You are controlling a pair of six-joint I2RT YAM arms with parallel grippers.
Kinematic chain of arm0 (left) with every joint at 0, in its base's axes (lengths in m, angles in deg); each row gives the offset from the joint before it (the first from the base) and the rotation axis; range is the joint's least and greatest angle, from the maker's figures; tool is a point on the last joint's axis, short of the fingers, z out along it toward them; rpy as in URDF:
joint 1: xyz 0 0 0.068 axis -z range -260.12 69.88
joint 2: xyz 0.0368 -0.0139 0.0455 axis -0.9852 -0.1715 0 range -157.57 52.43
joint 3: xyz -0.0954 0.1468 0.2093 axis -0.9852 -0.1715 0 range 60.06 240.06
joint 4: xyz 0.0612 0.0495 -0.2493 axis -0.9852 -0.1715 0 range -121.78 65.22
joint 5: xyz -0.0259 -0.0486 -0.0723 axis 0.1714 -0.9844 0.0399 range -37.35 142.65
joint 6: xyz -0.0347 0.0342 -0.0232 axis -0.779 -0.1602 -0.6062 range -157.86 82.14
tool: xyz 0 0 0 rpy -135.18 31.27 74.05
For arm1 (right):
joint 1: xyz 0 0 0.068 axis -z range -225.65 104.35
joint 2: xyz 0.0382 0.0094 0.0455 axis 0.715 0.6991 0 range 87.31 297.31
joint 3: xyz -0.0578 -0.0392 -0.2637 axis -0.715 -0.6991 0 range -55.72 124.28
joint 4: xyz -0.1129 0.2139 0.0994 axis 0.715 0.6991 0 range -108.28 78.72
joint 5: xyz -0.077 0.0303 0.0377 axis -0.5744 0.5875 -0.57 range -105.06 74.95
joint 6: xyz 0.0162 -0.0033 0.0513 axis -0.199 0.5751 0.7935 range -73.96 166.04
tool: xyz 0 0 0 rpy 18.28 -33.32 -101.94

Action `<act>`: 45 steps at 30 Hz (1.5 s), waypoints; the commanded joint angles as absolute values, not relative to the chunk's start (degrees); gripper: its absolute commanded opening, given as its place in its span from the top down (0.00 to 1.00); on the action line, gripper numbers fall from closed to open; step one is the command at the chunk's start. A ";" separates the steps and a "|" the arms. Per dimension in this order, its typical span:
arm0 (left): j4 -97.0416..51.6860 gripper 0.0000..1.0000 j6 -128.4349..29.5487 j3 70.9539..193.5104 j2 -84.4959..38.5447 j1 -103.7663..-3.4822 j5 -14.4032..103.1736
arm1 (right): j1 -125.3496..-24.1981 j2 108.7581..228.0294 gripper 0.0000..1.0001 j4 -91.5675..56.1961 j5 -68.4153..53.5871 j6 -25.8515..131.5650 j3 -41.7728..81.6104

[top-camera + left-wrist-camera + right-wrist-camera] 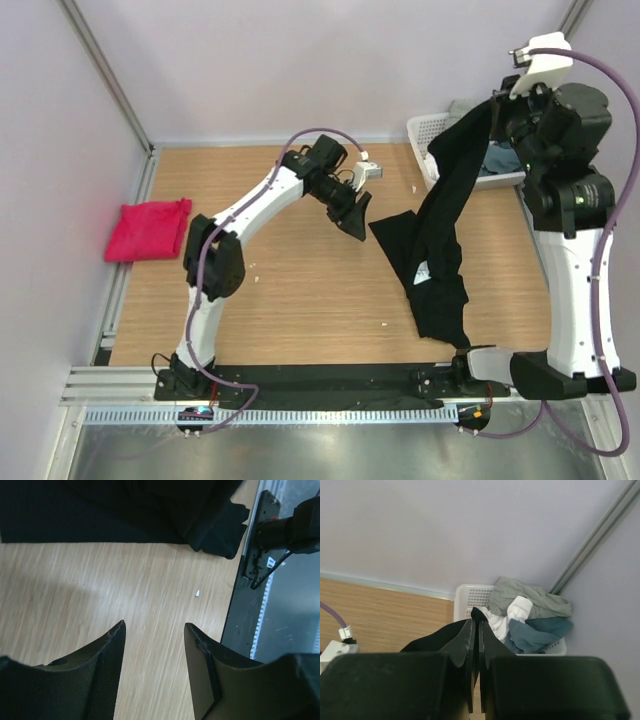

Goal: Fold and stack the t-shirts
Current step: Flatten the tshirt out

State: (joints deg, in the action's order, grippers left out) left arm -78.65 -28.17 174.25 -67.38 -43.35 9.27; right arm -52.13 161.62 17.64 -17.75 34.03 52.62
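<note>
- The right end effector (497, 108) (476, 622) is raised high at the far right. It is clenched on a pinch of the large plain black cloth t-shirt (440, 250) (437, 641).
- The black cloth t-shirt hangs down from that grip in a long drape. Its lower part lies crumpled on the wooden tabletop (300, 290), with a small white tag (422, 270) showing.
- The left end effector (355, 215) (155, 627) hovers over bare wood just left of the shirt, released, with nothing between its jaws.
- A bright pink cloth t-shirt (148, 230) lies folded at the tabletop's left edge, well apart from the black one.
- A white latticed plastic basket (425, 135) (470, 592) in the far right corner holds grey, white and teal clothes.
</note>
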 commanded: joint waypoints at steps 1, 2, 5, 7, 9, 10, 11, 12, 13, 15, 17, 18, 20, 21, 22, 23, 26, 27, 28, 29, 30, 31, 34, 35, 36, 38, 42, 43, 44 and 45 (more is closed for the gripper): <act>-78.05 0.48 -31.44 180.46 -74.29 -44.70 -2.62 | -50.75 157.89 0.99 19.86 -22.35 32.07 54.59; -78.13 0.47 -32.32 184.39 -76.83 -44.79 -5.07 | -50.14 157.45 0.99 20.47 -22.70 31.81 54.33; -80.59 0.47 -37.41 195.82 -87.38 -44.70 -9.21 | -49.51 156.05 0.99 23.20 -24.81 29.44 54.32; -78.85 0.47 -42.23 201.62 -93.26 -44.27 -10.98 | -49.51 155.61 0.99 24.61 -25.69 28.12 54.32; -70.90 0.47 -50.58 201.66 -95.04 -43.74 -12.47 | -49.51 155.17 0.99 26.01 -26.22 27.68 54.59; -67.70 0.47 -53.30 200.00 -95.40 -43.48 -12.83 | -49.51 155.08 0.99 26.45 -26.39 27.59 54.67; -64.80 0.47 -58.55 199.38 -96.10 -42.78 -13.01 | -49.51 154.73 0.99 26.89 -26.48 27.59 54.68; -61.03 0.47 -60.35 199.20 -96.71 -42.34 -13.44 | -49.51 154.38 0.99 27.24 -26.92 27.59 54.33; -59.60 0.47 -62.02 199.28 -97.15 -41.81 -13.80 | -49.51 154.11 0.99 27.42 -27.09 27.32 54.15; -57.31 0.47 -64.23 199.11 -98.39 -40.14 -14.24 | -49.43 153.15 0.99 27.34 -27.27 27.23 53.01; -55.90 0.45 -65.54 199.02 -99.87 -38.91 -14.85 | -49.51 152.44 0.99 27.33 -27.36 27.32 52.39; -53.20 0.44 -68.25 198.84 -100.58 -38.73 -15.38 | -49.43 152.27 0.99 27.33 -27.27 27.41 52.30; -46.89 0.43 -73.86 197.71 -102.16 -38.55 -16.69 | -49.08 152.00 0.99 27.42 -27.18 27.67 52.21; -45.36 0.43 -75.03 197.26 -102.69 -38.64 -17.13 | -48.73 151.91 0.99 27.60 -27.18 27.76 52.30; -44.30 0.43 -75.91 197.00 -103.04 -38.73 -17.31 | -48.72 151.91 0.99 27.68 -27.10 27.76 52.39; -43.77 0.42 -76.27 196.74 -103.57 -38.90 -17.31 | -48.55 151.83 0.99 27.77 -27.10 27.76 52.65; -43.41 0.42 -76.18 196.29 -104.63 -38.90 -17.23 | -48.37 151.65 0.99 28.12 -27.01 27.67 52.65; -43.41 0.43 -76.10 196.12 -104.72 -38.90 -17.23 | -48.28 151.56 0.99 28.13 -27.01 27.76 52.65; -43.41 0.43 -75.83 195.77 -104.72 -38.90 -17.23 | -48.11 151.39 0.99 28.13 -26.92 27.76 52.39; -43.50 0.44 -75.57 195.59 -104.54 -38.99 -17.14 | -48.02 151.30 0.99 28.13 -26.75 27.85 52.39; -43.94 0.45 -75.39 195.50 -104.28 -38.90 -17.31 | -47.58 151.30 0.99 28.13 -26.57 28.11 52.30; -44.29 0.46 -74.70 195.07 -103.76 -39.16 -17.31 | -47.49 151.21 0.99 28.13 -26.39 28.20 52.22; -46.92 0.45 -72.76 194.54 -102.79 -39.87 -16.18 | -47.14 150.95 0.99 27.95 -26.13 28.55 51.69; -47.54 0.44 -71.45 194.71 -102.78 -40.39 -15.74 | -47.05 150.77 0.99 27.78 -25.96 28.64 51.16; -49.11 0.44 -70.74 195.32 -102.87 -40.66 -14.43 | -46.88 150.60 0.99 27.60 -25.87 28.64 50.90; -50.26 0.43 -69.77 196.29 -104.18 -41.10 -13.54 | -46.79 150.60 0.99 27.51 -25.69 28.82 50.28; -51.06 0.42 -68.80 197.78 -105.77 -41.19 -12.48 | -46.53 151.03 0.99 27.07 -25.51 28.90 50.19; -51.06 0.42 -68.63 197.96 -106.03 -41.10 -11.96 | -46.53 151.12 0.99 27.07 -25.43 28.99 50.19; -51.06 0.42 -68.36 198.22 -106.91 -41.10 -11.61 | -46.44 151.12 0.99 26.98 -25.43 29.08 50.19; -51.06 0.42 -68.01 199.10 -107.26 -41.10 -11.34 | -46.44 151.47 0.99 26.98 -25.25 29.17 50.19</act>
